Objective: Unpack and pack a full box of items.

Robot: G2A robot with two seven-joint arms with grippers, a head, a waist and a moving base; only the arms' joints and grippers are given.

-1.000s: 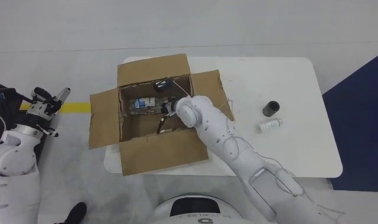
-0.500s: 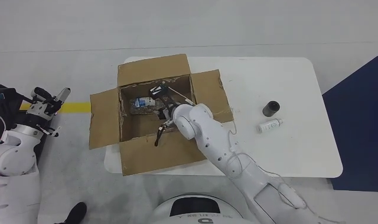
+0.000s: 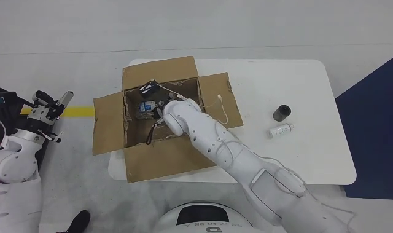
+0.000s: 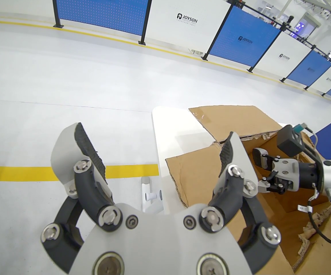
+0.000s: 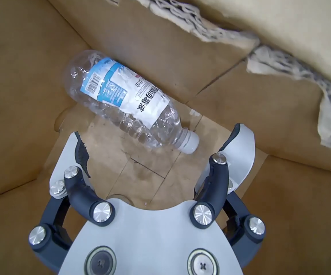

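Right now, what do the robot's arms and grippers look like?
Both arms are white, smooth, rounded shells; the right arm carries a thin cable and a black camera box. The left gripper and right gripper have silver plates, dark curved links, shiny screws, black ribbed pads.

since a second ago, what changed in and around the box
The right tool, open, swung toward the robot's left inside the box, ending nearer the water bottle; nothing was grasped or released. The water bottle, the box, the dark cylinder and small white bottle on the table, and the open left tool off to the side stayed put.
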